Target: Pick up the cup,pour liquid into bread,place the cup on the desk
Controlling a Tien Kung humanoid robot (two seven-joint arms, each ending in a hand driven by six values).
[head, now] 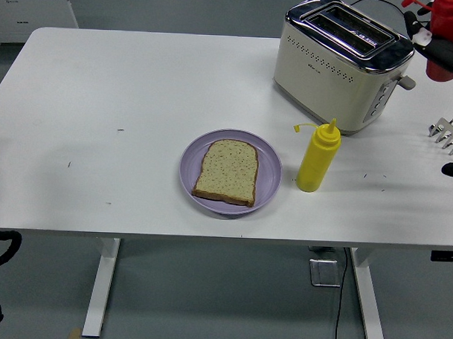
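While the purple plate (188, 168) carries 1 bread slice (226, 170) at table centre, a yellow bottle (318, 156) stands just right, the toaster (340, 63) behind; the red bottle (445, 36) is top right, held in the air by the right hand (440, 50).

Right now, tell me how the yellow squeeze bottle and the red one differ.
The yellow bottle stands upright on the table beside the purple plate, whole in view; the red bottle is at the top right corner beyond the toaster, partly cut off by the frame. The yellow stands free; dark parts of the robot cross the red. Both appear to be squeeze bottles with a dangling cap.
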